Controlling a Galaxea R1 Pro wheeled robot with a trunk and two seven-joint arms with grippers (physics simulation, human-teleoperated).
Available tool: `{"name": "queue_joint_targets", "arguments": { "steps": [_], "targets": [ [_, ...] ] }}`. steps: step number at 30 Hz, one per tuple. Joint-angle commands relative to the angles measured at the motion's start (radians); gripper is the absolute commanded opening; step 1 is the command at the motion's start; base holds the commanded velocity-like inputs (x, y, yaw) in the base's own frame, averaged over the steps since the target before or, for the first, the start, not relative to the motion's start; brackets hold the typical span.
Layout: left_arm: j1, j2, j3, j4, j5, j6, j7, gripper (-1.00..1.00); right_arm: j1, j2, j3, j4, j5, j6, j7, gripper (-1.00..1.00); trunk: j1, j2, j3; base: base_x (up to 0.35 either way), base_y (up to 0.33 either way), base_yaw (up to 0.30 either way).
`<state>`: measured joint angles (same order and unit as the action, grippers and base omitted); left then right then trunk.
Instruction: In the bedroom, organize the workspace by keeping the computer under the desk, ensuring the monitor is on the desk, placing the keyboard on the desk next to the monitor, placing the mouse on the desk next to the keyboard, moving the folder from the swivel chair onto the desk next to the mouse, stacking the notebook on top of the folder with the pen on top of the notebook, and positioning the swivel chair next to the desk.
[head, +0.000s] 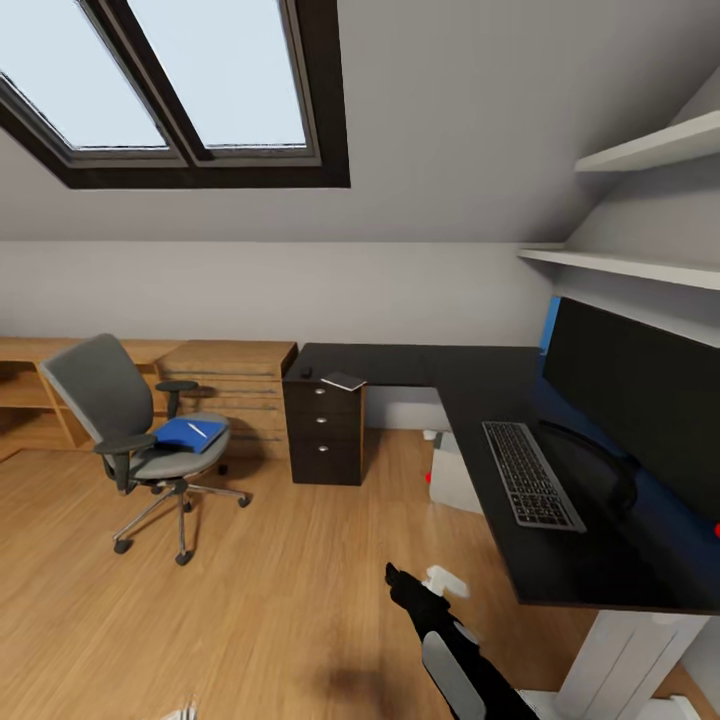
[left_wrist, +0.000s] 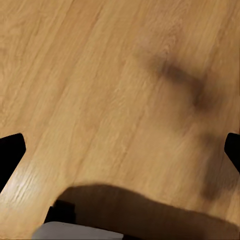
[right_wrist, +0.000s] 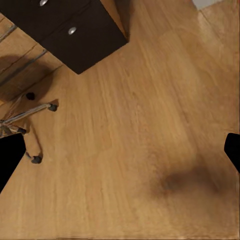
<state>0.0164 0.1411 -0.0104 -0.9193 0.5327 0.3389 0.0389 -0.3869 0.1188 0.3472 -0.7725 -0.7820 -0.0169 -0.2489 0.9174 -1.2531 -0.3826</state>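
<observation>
A: Where's the folder (head: 188, 433)?
B: On the chair (head: 135, 425) seat, nine o'clock; keyboard (head: 530, 474) and monitor (head: 632, 392) sit on the bench (head: 420, 365), three o'clock.
A: The tools?
B: Right tool (right_wrist: 120, 150) and left tool (left_wrist: 120, 150) both spread wide over the floor (head: 270, 590), empty.

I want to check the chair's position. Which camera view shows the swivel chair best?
The head view shows it best: the whole swivel chair stands on the wood floor, left of the drawer unit, with the blue folder on its seat. The right wrist view catches just part of its chrome base and castors.
</observation>
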Motion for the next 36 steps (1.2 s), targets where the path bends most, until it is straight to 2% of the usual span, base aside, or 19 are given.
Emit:
{"name": "queue_joint_targets", "arguments": {
  "steps": [1,2,4,6,9,11,14,20,25,26,28,30,33,34,35,36],
  "targets": [
    [0.0,0.002,0.0,0.016,0.01,-0.006,0.004,1.0,-0.003,0.014,0.004,0.015,-0.008,-0.002,-0.04,1.0,-0.004,0.007,0.002,0.0,0.0,0.0],
    [0.0,0.002,0.0,0.027,0.01,-0.013,0.004,1.0,-0.004,0.021,0.004,0.021,-0.008,-0.002,-0.052,1.0,-0.008,0.014,0.005,0.0,0.0,0.0],
    [0.0,0.005,0.001,0.092,0.01,-0.088,0.004,1.0,-0.006,0.042,0.006,0.043,-0.006,-0.003,-0.09,1.0,-0.015,0.028,0.012,0.0,0.0,0.0],
    [0.0,0.007,0.001,0.131,0.01,-0.116,0.004,1.0,-0.007,0.044,0.005,0.055,0.001,-0.003,-0.097,1.0,-0.023,0.042,0.018,0.0,0.0,0.0],
    [0.0,0.014,0.002,0.195,0.01,-0.138,0.004,1.0,-0.006,0.034,0.003,0.104,0.037,-0.005,-0.101,1.0,-0.035,0.063,0.027,0.0,0.0,0.0],
    [0.0,0.017,0.003,0.25,0.01,-0.149,0.004,1.0,-0.006,0.012,0.003,0.199,0.063,-0.017,-0.102,1.0,-0.042,0.077,0.034,0.0,0.0,0.0],
    [0.0,0.017,0.003,0.285,0.01,-0.156,0.004,1.0,-0.005,-0.001,0.003,0.302,0.07,-0.105,-0.099,1.0,-0.054,0.098,0.043,0.0,0.0,0.0],
    [0.0,0.009,0.0,0.32,0.007,-0.158,0.003,1.0,0.0,-0.001,0.015,0.52,0.07,-0.307,-0.074,1.0,-0.077,0.14,0.062,0.0,0.0,0.0],
    [0.0,0.006,-0.001,0.356,-0.005,-0.159,0.003,1.0,0.001,0.0,0.018,0.54,0.077,-0.326,-0.067,1.0,-0.096,0.175,0.077,0.0,0.0,0.0],
    [0.0,0.006,-0.002,0.364,-0.009,-0.159,0.002,1.0,0.002,0.0,0.018,0.542,0.098,-0.33,-0.066,1.0,-0.1,0.182,0.081,0.0,0.0,0.0],
    [0.0,0.006,-0.002,0.363,-0.01,-0.162,0.002,1.0,0.002,0.001,0.018,0.542,0.107,-0.332,-0.066,1.0,-0.107,0.196,0.087,0.0,0.0,0.0],
    [0.0,0.006,-0.002,0.36,-0.011,-0.246,-0.001,1.0,0.002,0.003,0.021,0.543,0.116,-0.333,-0.065,1.0,-0.107,0.196,0.087,0.0,0.0,0.0],
    [0.0,0.005,-0.002,0.36,-0.011,-0.297,-0.002,1.0,0.002,0.004,0.021,0.543,0.117,-0.333,-0.064,1.0,-0.107,0.196,0.087,0.0,0.0,0.0],
    [0.0,0.005,-0.002,0.371,-0.008,-0.39,-0.004,1.0,0.002,0.007,0.021,0.545,0.126,-0.333,-0.064,1.0,-0.107,0.196,0.087,0.185,0.159,0.006],
    [0.0,0.005,-0.002,0.382,-0.008,-0.393,-0.006,1.0,0.002,0.008,0.021,0.545,0.127,-0.338,-0.064,1.0,-0.107,0.196,0.087,0.207,0.18,0.044],
    [0.0,0.002,-0.003,0.459,-0.008,-0.428,-0.008,1.0,0.002,0.014,0.021,0.555,0.127,-0.391,-0.064,1.0,-0.107,0.196,0.087,0.244,0.217,0.259]
  ]
}}
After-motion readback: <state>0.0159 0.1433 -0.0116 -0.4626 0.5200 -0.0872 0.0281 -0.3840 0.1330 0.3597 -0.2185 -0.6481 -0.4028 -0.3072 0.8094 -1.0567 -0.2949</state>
